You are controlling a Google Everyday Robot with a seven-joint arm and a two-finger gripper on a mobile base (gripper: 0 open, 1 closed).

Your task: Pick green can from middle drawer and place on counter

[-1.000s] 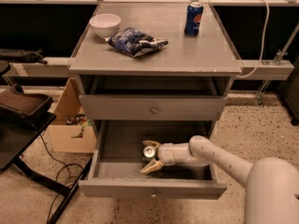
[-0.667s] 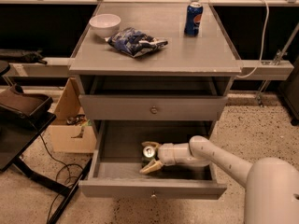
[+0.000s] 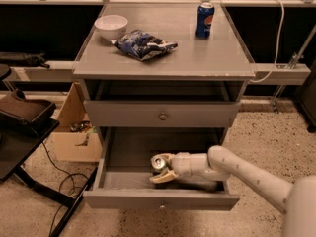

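Note:
The middle drawer (image 3: 114,152) is pulled open below the counter (image 3: 197,53). Inside it lies the green can (image 3: 158,161), tilted, with its silver top turned toward the camera and its dark body mostly hidden. My gripper (image 3: 161,168) reaches into the drawer from the right. Its pale fingers (image 3: 163,177) sit on either side of the can, closed on it. The can is low, at the drawer floor near the middle front.
On the counter stand a blue Pepsi can (image 3: 204,19) at the back right, a white bowl (image 3: 111,26) at the back left and a blue snack bag (image 3: 143,44). A closed drawer front with a knob (image 3: 162,116) sits above the open drawer. A cardboard box (image 3: 74,132) stands at the left.

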